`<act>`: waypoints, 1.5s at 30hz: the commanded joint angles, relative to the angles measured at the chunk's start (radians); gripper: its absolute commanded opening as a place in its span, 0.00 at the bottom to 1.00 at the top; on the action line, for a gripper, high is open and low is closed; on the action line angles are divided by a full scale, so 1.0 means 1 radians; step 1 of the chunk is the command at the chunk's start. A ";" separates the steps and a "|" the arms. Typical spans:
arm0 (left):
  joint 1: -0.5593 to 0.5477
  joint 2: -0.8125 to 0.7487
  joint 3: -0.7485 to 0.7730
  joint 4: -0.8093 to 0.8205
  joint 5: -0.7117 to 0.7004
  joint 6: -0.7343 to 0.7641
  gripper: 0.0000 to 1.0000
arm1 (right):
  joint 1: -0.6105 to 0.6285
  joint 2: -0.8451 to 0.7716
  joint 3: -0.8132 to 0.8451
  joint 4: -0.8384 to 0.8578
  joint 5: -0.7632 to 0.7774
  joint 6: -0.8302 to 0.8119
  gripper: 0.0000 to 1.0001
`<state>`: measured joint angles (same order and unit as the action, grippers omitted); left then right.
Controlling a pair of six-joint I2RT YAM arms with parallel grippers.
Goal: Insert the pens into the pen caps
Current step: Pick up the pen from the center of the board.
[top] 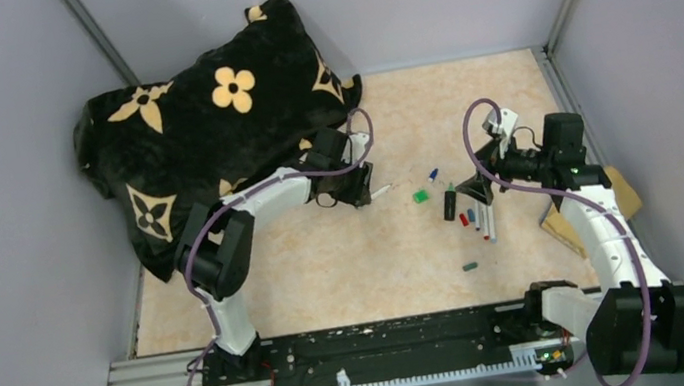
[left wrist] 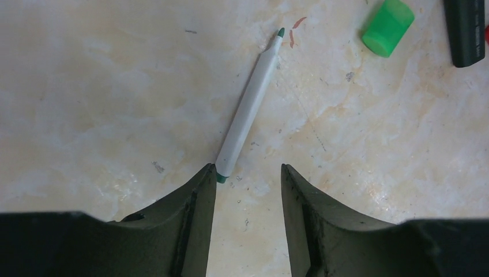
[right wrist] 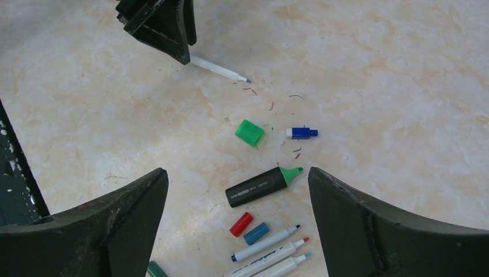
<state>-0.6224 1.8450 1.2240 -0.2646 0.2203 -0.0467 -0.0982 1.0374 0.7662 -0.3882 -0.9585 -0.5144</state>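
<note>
A white pen (left wrist: 248,104) with a green tip lies on the table, and its rear end touches the tip of one finger of my left gripper (left wrist: 247,170). That gripper is low over the table, half open, with nothing between its jaws. A bright green cap (left wrist: 388,27) lies just beyond the pen. My right gripper (right wrist: 237,172) hangs wide open above a black highlighter (right wrist: 259,187), a red cap (right wrist: 241,224), a blue cap (right wrist: 255,233) and three white pens (right wrist: 265,244). A small blue cap (right wrist: 301,133) and a dark teal cap (top: 469,266) lie apart.
A black blanket (top: 207,121) with tan flowers covers the far left of the table, right behind my left arm. A folded tan cloth lies at the right edge beside my right arm. Grey walls close in three sides.
</note>
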 commanded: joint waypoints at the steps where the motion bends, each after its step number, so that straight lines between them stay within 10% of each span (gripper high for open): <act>1: -0.029 0.045 0.054 -0.059 -0.010 0.034 0.50 | 0.008 0.004 0.021 0.011 -0.012 -0.022 0.89; 24: -0.120 0.197 0.135 -0.095 -0.263 0.067 0.35 | 0.008 0.000 0.030 -0.012 -0.055 -0.033 0.89; 33: -0.155 0.175 0.054 -0.086 -0.319 0.050 0.00 | 0.008 0.001 0.026 -0.017 -0.066 -0.040 0.89; 45: -0.175 -0.285 -0.330 0.322 0.108 -0.143 0.00 | 0.067 -0.005 -0.011 -0.155 -0.268 -0.276 0.84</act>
<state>-0.7895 1.6974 0.9878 -0.1566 0.0948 -0.1005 -0.0727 1.0374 0.7658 -0.4671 -1.0843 -0.6342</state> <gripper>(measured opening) 0.027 0.851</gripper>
